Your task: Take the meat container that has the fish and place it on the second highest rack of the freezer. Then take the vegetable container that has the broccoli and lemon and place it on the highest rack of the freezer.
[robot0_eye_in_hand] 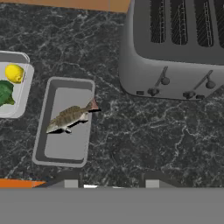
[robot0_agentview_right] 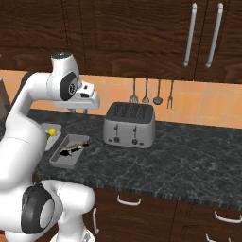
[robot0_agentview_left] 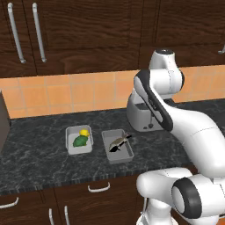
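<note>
Step in hand, by my reading: reach for the meat container (robot0_eye_in_hand: 64, 121) on the worktop (robot0_eye_in_hand: 131, 144). It lies below the gripper (robot0_eye_in_hand: 111, 183) and off to one side, fish (robot0_eye_in_hand: 70, 116) inside. Best to centre over a long wall, then descend. Gripper spread wide, empty, touching nothing.

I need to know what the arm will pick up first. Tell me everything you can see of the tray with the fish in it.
The fish tray is a shallow grey rectangular container with rounded corners, a raised rim and a flat floor; it looks like plastic or metal. It lies flat on the dark speckled counter, apart from the toaster and beside the lighter tray of broccoli and lemon. One small mottled brown fish lies aslant in it, its pinkish-red tail over the rim. Nothing grips the tray.
</note>
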You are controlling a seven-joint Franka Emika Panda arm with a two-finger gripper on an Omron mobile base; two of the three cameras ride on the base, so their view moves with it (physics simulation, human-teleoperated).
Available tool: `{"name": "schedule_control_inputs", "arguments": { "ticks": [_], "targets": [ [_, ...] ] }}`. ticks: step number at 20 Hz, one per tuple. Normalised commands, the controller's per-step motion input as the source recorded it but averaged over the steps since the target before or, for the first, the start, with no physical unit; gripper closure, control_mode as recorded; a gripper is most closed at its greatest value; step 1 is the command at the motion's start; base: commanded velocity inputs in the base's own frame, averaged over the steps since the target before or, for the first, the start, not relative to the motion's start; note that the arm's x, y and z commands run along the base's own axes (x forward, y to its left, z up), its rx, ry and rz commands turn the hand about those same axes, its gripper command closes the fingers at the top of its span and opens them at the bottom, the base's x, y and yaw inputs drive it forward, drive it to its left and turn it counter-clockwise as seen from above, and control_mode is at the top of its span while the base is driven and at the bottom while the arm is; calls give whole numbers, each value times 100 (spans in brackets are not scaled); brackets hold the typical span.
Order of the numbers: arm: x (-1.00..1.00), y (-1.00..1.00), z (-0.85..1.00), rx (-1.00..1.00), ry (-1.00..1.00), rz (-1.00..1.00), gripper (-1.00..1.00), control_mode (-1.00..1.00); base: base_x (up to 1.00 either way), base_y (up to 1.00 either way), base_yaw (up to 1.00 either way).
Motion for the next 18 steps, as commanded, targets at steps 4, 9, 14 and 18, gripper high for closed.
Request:
{"name": "schedule_control_inputs", "arguments": {
  "ticks": [4,9,14,18],
  "targets": [
    [-13,11,-3,-3,0,0,-100,-100,0,0,0],
    [-19,46,-28,-4,0,-7,-100,-100,0,0,0],
    [-25,24,-41,1,3,-34,-100,-100,0,0,0],
    [-7,49,-44,5,0,-43,-100,-100,0,0,0]
  ]
}}
